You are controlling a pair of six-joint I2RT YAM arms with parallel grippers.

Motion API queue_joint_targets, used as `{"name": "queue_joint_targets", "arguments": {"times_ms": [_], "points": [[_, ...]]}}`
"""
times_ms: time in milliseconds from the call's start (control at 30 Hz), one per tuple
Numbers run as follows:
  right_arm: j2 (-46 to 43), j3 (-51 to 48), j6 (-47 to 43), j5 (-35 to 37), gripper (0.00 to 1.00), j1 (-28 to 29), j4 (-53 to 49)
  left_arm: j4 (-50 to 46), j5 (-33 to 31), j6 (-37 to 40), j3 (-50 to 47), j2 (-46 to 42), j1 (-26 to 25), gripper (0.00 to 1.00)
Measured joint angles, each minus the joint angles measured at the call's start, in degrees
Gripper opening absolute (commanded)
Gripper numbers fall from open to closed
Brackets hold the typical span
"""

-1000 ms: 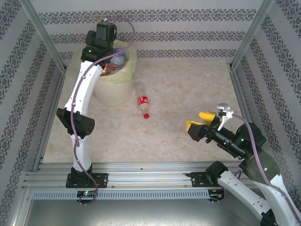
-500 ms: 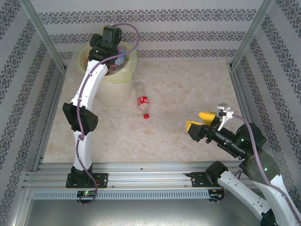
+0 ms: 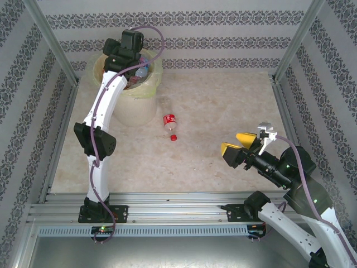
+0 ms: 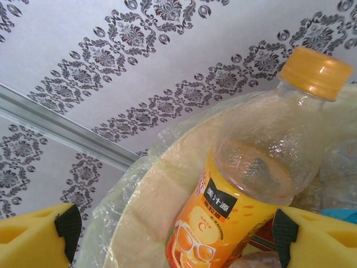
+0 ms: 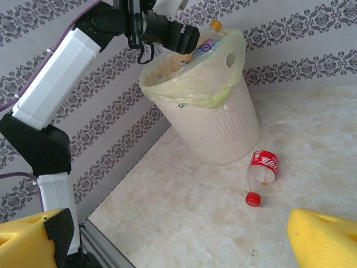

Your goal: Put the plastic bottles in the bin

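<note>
Nearly done, I judge: the bin (image 3: 135, 109), at 11 o'clock on the worktop (image 3: 223, 106), holds several bottles. The left tool (image 4: 173, 231) hangs over it, pads spread wide and gripping nothing, with an orange-capped bottle (image 4: 245, 167) loose between them. One red-label bottle (image 3: 169, 123) is left, lying at the bin's 4 o'clock. The right tool (image 3: 234, 142) gapes empty at 4 o'clock.

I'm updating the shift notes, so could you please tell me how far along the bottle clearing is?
Nearly done. Several bottles sit in the bin. The left claw hangs over it, jaws apart around an orange-capped juice bottle. Remaining: one red-labelled bottle lying on the table beside the bin; the open right claw is well away from it.
</note>
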Motion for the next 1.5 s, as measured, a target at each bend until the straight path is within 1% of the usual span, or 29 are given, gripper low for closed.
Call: {"name": "queue_joint_targets", "arguments": {"times_ms": [167,267,400,467,567,633,767,933,1033,1167,1267,1367,1500], "points": [[0.0,0.0,0.2,0.0,0.98,0.0,0.1,-3.0,3.6,-4.3,0.6,-2.6,0.0,0.95],[0.1,0.0,0.2,0.0,0.98,0.0,0.4,-5.0,6.9,-7.5,0.7,-5.4,0.0,0.99],[0.3,-0.1,0.4,0.0,0.98,0.0,0.5,-8.2,12.8,-12.6,0.6,-9.9,0.0,1.00],[0.6,-0.2,0.4,0.0,0.98,0.0,0.4,-8.7,15.9,-14.9,-1.7,-13.1,-0.1,1.00],[1.6,-0.2,0.7,0.0,0.98,0.0,0.3,-8.2,20.5,-17.9,-10.3,-20.0,-0.8,1.00],[2.8,-0.1,0.6,0.0,0.98,0.0,-0.1,-7.1,23.8,-19.8,-18.0,-25.2,-1.9,1.00],[5.2,-0.1,0.7,0.2,0.97,0.0,-1.0,-2.6,30.9,-23.6,-33.1,-34.5,-4.5,1.00],[7.0,-0.7,1.8,1.7,0.96,0.0,-1.5,7.6,40.9,-28.1,-52.7,-45.1,-5.8,1.00],[8.7,-1.5,3.0,2.7,0.95,0.0,-1.5,13.7,46.6,-30.7,-62.2,-49.4,-5.8,1.00],[11.9,-3.1,4.8,4.3,0.94,0.0,-1.4,22.6,54.0,-34.8,-73.0,-53.1,-6.2,1.00],[14.2,-4.7,6.2,5.2,0.93,0.0,-1.0,28.5,58.0,-38.0,-79.9,-54.1,-6.8,1.00],[16.2,-6.2,7.5,5.7,0.93,0.0,0.3,30.8,60.5,-40.3,-82.8,-53.3,-7.6,1.00],[20.0,-7.4,8.5,5.7,0.91,0.0,2.7,33.7,63.0,-43.5,-83.2,-52.0,-8.0,1.00]]}}
